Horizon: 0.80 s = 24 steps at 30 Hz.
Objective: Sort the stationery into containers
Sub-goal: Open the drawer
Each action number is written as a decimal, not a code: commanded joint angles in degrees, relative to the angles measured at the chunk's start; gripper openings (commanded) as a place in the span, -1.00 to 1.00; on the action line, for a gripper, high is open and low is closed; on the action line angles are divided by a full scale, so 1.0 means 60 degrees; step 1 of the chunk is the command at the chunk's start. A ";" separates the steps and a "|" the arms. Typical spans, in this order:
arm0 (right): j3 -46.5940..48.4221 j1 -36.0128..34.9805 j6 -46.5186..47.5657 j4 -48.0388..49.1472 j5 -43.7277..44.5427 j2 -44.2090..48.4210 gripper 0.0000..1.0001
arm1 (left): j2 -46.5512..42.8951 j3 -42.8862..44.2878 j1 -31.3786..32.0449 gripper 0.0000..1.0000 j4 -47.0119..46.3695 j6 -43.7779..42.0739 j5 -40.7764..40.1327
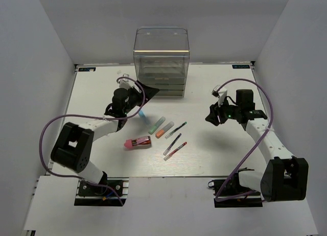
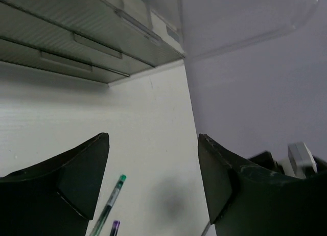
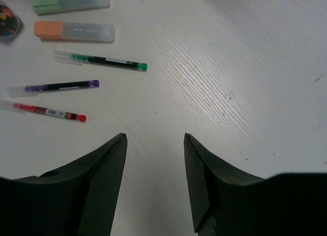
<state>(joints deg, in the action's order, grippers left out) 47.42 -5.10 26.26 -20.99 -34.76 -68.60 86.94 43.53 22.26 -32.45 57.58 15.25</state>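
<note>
Right gripper (image 3: 155, 137): jaws partly open, nothing between them, hanging over the bare table (image 3: 245, 83). Ahead and to its left lie 3 pens in a rank: green-tipped pen (image 3: 102, 61), its tip closest to the gripper's line, then dark pen (image 3: 56, 86), then red pen (image 3: 48, 112). Orange marker (image 3: 74, 31) and green marker (image 3: 71, 1) lie beyond. All long axes run roughly along the jaw gap, not across it, so a wrist turn looks needed before closing on any. Left gripper (image 2: 153, 139): jaws well apart, empty, nosed toward the cabinet (image 2: 76, 47), blue marker (image 1: 142, 113) just beside it. The right arm is nearer the pens, the left nearer the blue marker.
</note>
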 commanded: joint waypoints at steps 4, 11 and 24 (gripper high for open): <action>-0.0139 -0.0218 -0.0363 0.0789 -0.0578 0.0168 0.12 | 0.1256 0.0580 0.0289 0.56 -0.2268 0.0686 -0.1895; -0.0301 -0.0292 -0.0188 0.0994 -0.0359 0.0198 0.16 | 0.2458 0.1489 0.0377 0.50 -0.2458 0.0686 -0.2482; -0.0271 -0.0380 0.0076 0.1125 -0.0227 0.0007 0.16 | 0.3893 0.2692 0.0377 0.29 -0.2325 0.0993 -0.2980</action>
<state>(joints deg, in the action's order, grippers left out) 45.39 -7.11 25.98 -16.23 -35.97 -68.62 109.60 57.67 24.23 -45.15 62.54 -0.73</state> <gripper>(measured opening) 0.577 0.648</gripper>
